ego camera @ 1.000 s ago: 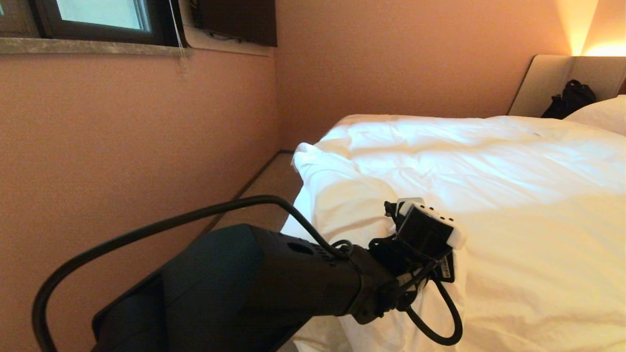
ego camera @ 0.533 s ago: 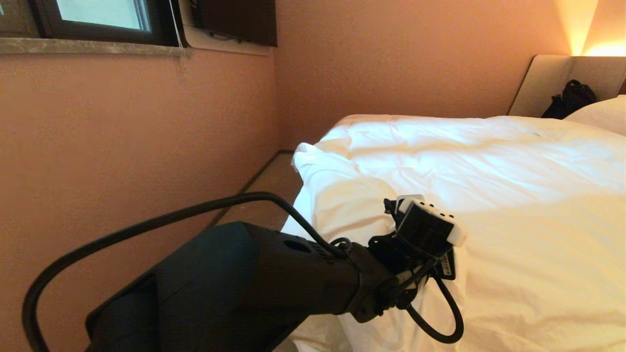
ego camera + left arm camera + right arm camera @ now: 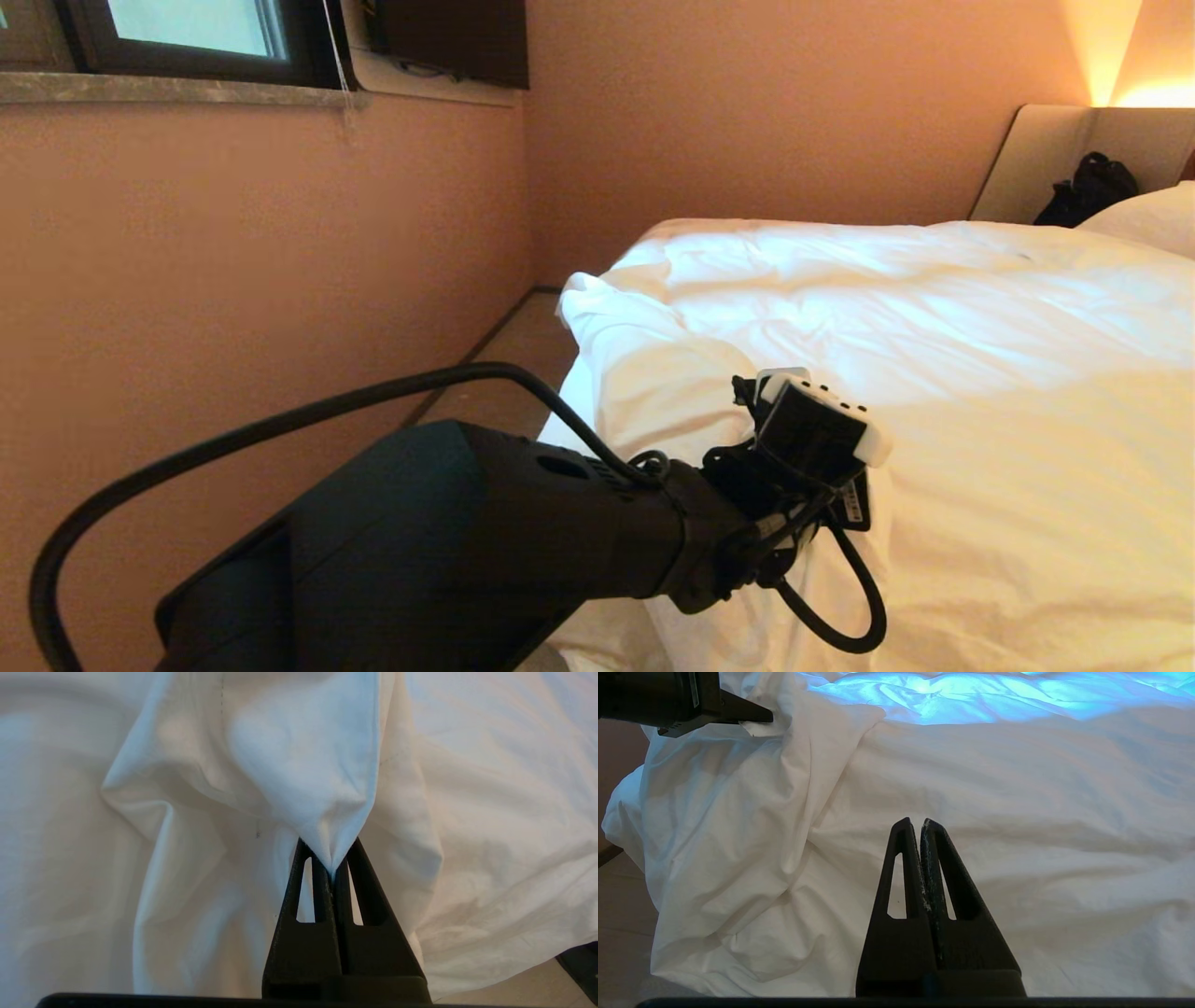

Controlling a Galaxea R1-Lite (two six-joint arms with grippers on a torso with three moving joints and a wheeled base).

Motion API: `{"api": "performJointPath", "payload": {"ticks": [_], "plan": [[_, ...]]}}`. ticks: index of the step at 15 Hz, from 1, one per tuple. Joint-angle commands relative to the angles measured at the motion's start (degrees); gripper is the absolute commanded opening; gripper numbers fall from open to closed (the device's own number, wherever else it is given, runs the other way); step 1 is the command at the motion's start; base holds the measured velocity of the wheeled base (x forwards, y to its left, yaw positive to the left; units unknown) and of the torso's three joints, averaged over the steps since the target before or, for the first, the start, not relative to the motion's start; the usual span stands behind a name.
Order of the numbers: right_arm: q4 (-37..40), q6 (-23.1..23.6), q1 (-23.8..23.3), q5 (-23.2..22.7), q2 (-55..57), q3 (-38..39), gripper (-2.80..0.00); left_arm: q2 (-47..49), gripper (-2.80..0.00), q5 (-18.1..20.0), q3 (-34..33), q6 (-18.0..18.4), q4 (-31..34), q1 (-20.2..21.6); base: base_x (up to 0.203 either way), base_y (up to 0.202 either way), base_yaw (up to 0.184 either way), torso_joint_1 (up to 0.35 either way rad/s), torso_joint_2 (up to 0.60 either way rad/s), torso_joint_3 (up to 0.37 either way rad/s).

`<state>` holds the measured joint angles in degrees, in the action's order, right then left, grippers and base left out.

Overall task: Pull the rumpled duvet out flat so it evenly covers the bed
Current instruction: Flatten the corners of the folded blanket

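The white duvet (image 3: pixel 934 317) lies wrinkled over the bed, whose beige headboard (image 3: pixel 1036 159) stands at the far right. Its near left corner is bunched and hangs down over the bed's edge. My left gripper (image 3: pixel 331 861) is shut on a pointed fold of the duvet (image 3: pixel 308 765) at that corner; in the head view its fingers are hidden behind the wrist camera (image 3: pixel 817 429). The right wrist view shows the left gripper (image 3: pixel 761 717) pinching the cloth. My right gripper (image 3: pixel 920 823) is shut with nothing in it, held low in front of the duvet's (image 3: pixel 1017 788) hanging side.
A pink wall (image 3: pixel 233 280) runs close along the bed's left side, leaving a narrow floor strip (image 3: pixel 509 359). A white pillow (image 3: pixel 1144 219) and a black bag (image 3: pixel 1088 191) sit by the headboard. A window (image 3: pixel 187 33) and a dark screen (image 3: pixel 448 37) are on the walls.
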<state>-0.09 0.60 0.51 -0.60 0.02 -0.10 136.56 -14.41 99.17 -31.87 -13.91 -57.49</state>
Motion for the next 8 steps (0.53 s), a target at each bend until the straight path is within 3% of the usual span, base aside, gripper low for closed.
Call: {"api": "performJointPath", "payload": {"ticks": [1, 8], "plan": [[0.0, 0.0, 0.0, 0.0, 0.0, 0.0, -2.8, -0.3, -2.8, -0.1, 0.0, -0.3, -0.1, 0.0, 0.0, 0.0, 0.0, 0.0, 0.0, 0.0], [0.0, 0.0, 0.0, 0.0, 0.0, 0.0, -2.8, -2.7, -2.8, -0.1, -1.8, -0.4, -0.4, -0.1, 0.0, 0.0, 0.0, 0.0, 0.0, 0.0]]}}
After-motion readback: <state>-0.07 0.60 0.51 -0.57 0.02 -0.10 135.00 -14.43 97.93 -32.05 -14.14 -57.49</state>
